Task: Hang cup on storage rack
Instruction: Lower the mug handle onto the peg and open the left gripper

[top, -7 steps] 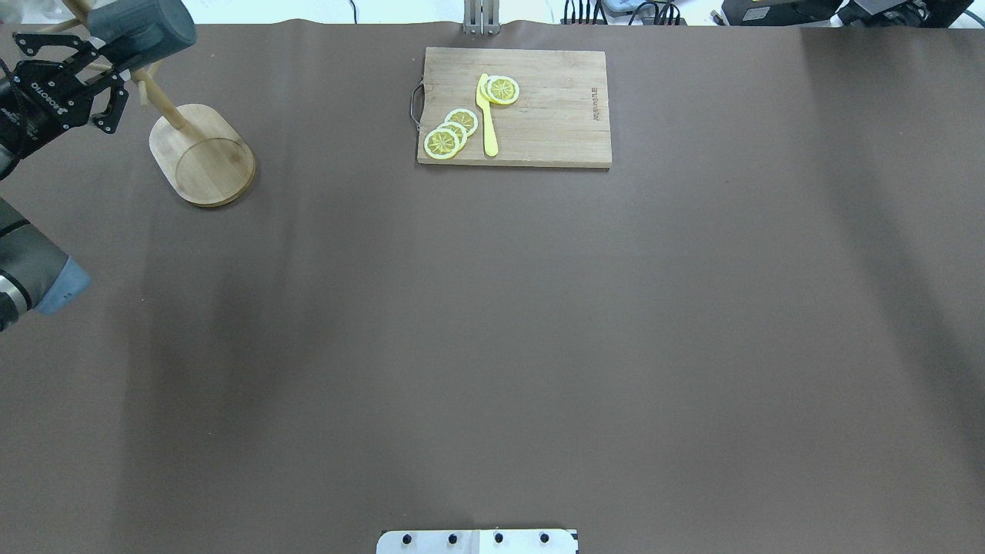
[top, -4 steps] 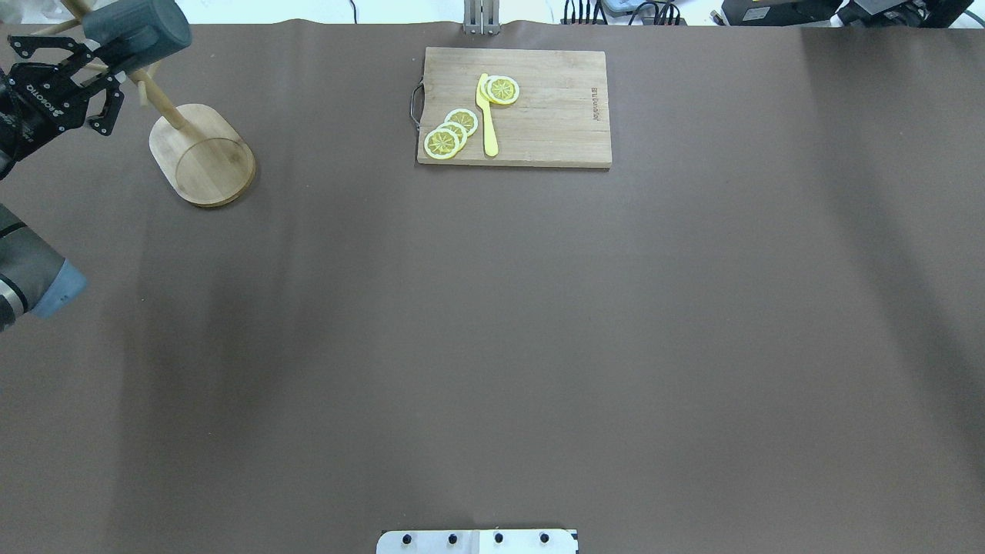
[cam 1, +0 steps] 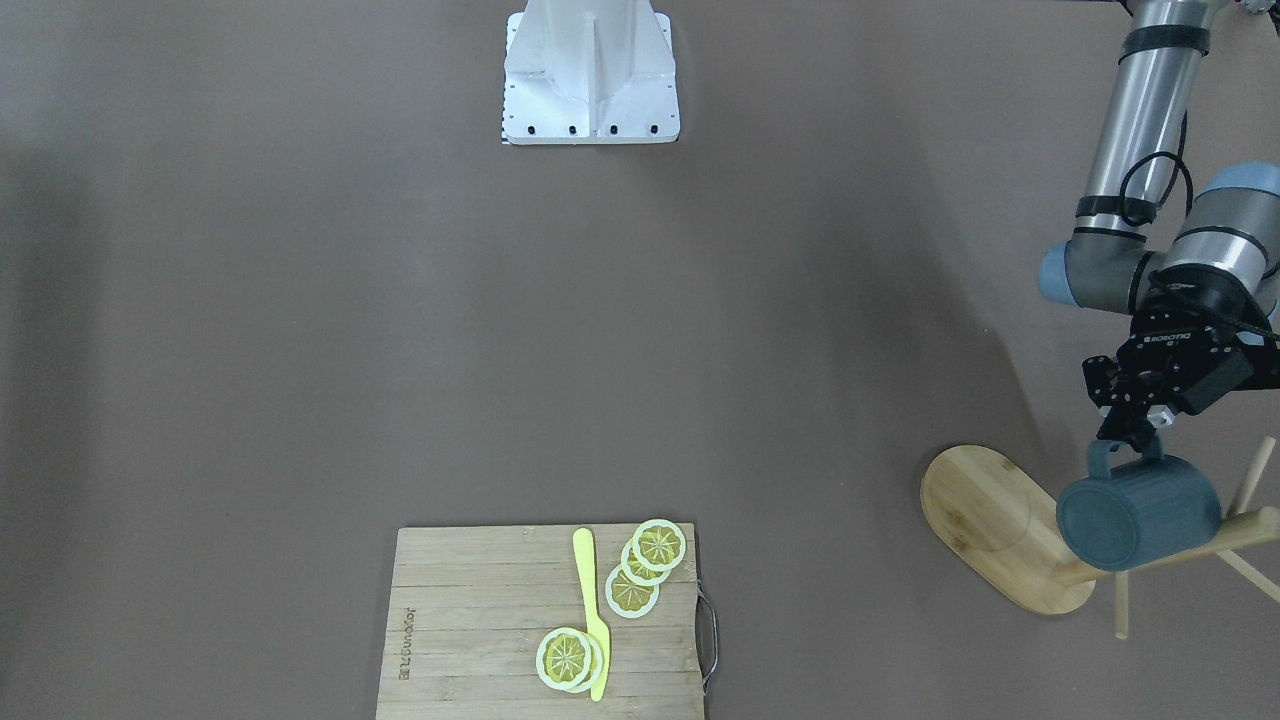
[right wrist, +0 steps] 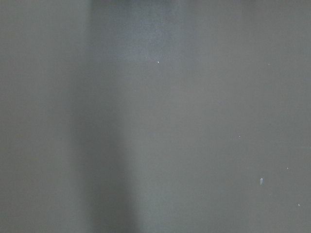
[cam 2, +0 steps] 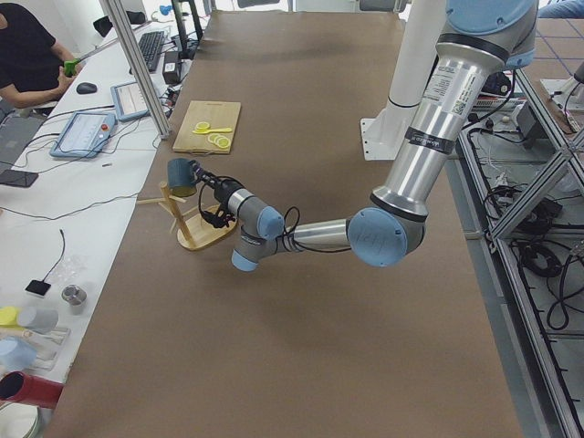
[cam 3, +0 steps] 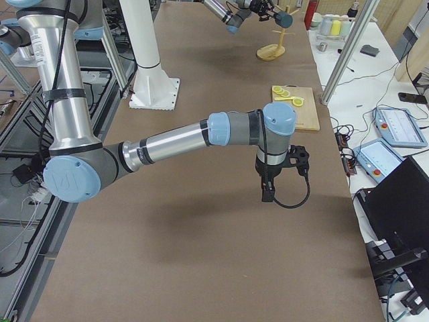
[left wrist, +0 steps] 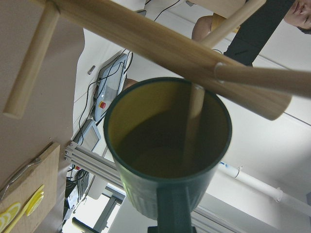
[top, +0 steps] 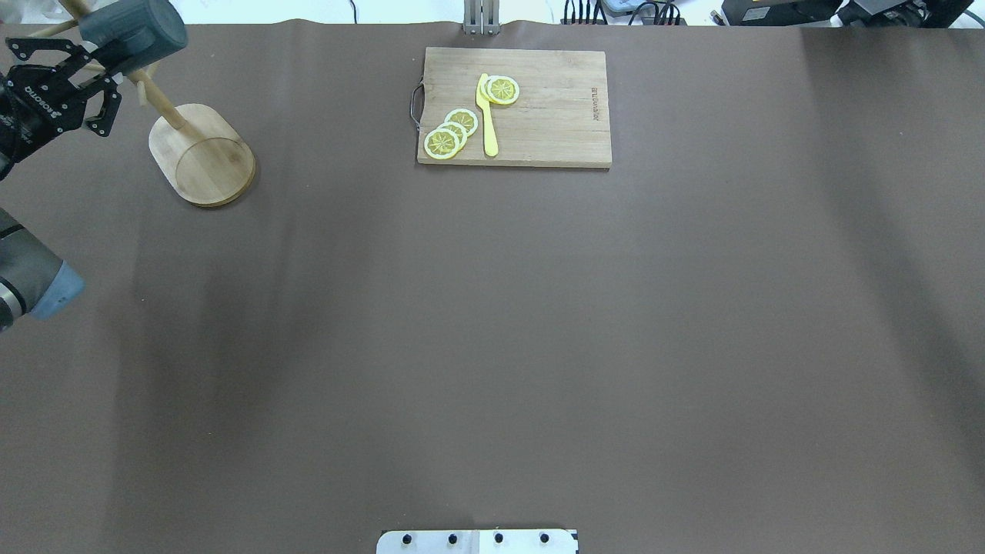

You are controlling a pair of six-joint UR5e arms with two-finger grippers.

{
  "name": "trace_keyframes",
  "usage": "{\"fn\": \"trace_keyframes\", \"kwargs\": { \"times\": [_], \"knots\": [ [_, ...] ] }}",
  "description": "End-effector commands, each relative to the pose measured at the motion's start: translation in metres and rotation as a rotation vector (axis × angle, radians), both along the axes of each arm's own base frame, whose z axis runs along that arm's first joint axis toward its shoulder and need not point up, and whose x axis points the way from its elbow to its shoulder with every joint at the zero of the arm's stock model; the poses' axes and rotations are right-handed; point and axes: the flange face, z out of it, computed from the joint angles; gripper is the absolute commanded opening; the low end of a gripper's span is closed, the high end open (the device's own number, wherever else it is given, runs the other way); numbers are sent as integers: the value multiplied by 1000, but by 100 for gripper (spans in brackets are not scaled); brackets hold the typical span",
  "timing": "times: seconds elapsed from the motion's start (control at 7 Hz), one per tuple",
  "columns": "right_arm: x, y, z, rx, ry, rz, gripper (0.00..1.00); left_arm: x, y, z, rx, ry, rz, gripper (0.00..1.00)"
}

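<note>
Teal, rigid and probably weighty, the mug (cam 1: 1140,520) is held tipped sideways among the pegs of the mug tree (cam 1: 985,520). At its 12 o'clock the left gripper (cam 1: 1128,437) fingers pinch the handle, the surest hold. The right gripper (cam 3: 300,161) fingers are apart.

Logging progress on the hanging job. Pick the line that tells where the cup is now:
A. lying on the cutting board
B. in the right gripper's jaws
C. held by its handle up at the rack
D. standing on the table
C: the left gripper has its jaws shut on the handle of the cup, which is held sideways among the pegs of the storage rack.
</note>
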Motion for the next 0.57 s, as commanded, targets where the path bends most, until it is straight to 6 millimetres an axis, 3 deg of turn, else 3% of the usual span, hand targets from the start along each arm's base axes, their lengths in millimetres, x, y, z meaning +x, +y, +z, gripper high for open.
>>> {"fn": "trace_keyframes", "kwargs": {
  "times": [0.0, 0.14, 0.29, 0.43],
  "knots": [
    [0, 0, -1, 1, 0, 0, 100, -1, -1, -1, -9, 14, -13, 64],
    [0, 0, 0, -1, 0, 0, 100, -1, -2, 0, -10, 12, -15, 88],
    [0, 0, -1, 1, 0, 0, 100, -2, -2, 0, -13, 13, -22, 98],
    [0, -1, -1, 2, 2, 0, 100, -3, -3, 0, -13, 17, -22, 98]
  ]
}}
